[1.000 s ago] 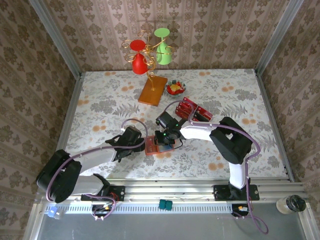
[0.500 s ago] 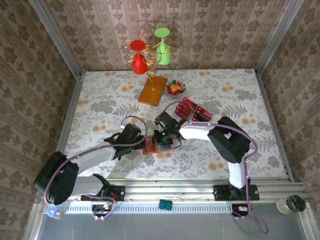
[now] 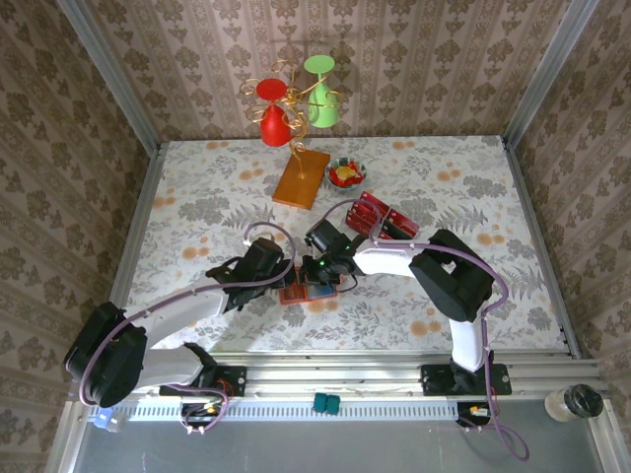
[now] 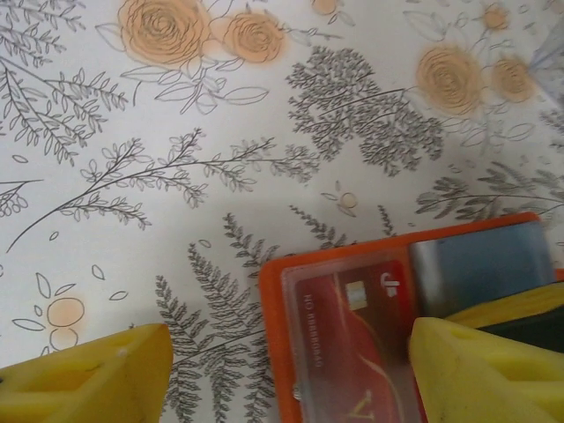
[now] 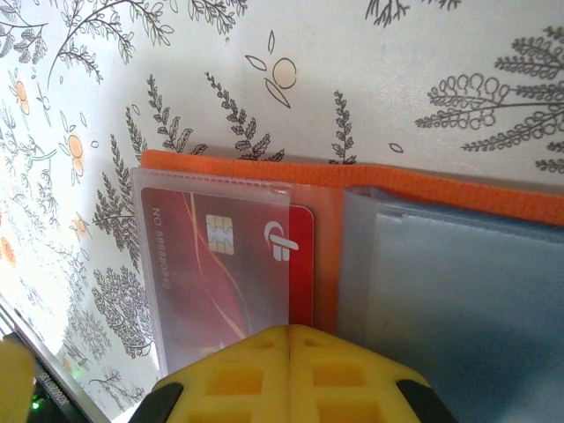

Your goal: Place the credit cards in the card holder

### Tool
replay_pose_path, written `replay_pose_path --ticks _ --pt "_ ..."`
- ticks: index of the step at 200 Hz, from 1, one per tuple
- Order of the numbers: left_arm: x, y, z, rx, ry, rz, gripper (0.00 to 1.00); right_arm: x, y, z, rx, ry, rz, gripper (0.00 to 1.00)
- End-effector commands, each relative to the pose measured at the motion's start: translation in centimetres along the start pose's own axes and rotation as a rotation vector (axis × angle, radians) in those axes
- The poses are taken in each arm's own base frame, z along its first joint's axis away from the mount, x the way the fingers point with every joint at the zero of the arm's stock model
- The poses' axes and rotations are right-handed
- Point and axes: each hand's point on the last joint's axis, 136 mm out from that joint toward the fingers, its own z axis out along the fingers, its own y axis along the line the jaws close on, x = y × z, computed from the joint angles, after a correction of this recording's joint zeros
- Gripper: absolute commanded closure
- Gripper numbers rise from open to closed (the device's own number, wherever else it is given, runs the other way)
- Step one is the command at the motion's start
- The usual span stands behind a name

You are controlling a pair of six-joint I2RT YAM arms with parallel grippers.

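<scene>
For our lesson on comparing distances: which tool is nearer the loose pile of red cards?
Right. The right tool is over the card holder, near-left of the pile of red cards; the left tool is farther left.

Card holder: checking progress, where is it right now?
Top view: the card holder lies open near the table's front centre, between the left fingers and the shut right fingers, which sit over its red card.
</scene>
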Motion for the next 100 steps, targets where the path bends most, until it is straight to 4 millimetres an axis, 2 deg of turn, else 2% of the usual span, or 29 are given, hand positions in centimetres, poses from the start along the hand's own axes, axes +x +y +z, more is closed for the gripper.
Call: replay_pose_path --ticks 1,49,100 --pt "-1.1 -1.1 -1.0 0.029 -0.034 -0.049 0.27 -0.8 1.2 -1.6 -0.037 -0.019 -0.004 0.95" --pt "-0.8 -3.2 -0.7 0.075 -0.041 -0.080 0.28 -1.9 0.2 -3.5 -0.028 -0.064 0.011 0.95" --pt "-0.2 -5.7 -0.1 0.100 -0.034 -0.053 0.29 -2.8 -2.4 -4.7 0.018 -0.081 0.029 0.95"
